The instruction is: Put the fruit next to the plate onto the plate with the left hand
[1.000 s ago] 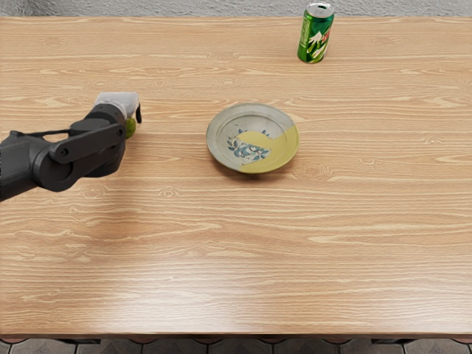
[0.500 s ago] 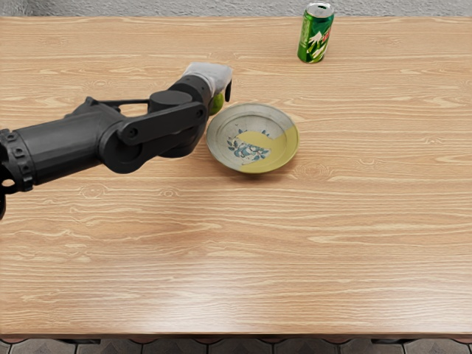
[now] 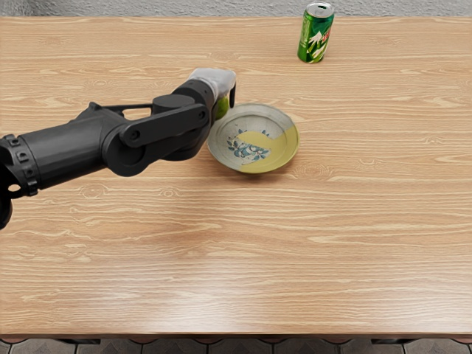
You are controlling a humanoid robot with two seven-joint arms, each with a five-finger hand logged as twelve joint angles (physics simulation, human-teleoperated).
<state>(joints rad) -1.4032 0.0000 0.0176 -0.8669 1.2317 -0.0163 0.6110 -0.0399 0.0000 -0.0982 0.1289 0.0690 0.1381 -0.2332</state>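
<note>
Head view: the left robot hand comes in from the left and is clenched around the green fruit. The fruit peeks out under the hand, right at the left edge of the plate. 1 green can stands far back on the desk.

A light wooden tabletop with wavy grain fills nearly the whole view, with a bright glare near the front edge. Along its far edge runs a strip of grey, rough wall. Below the near edge, dark floor tiles show.
</note>
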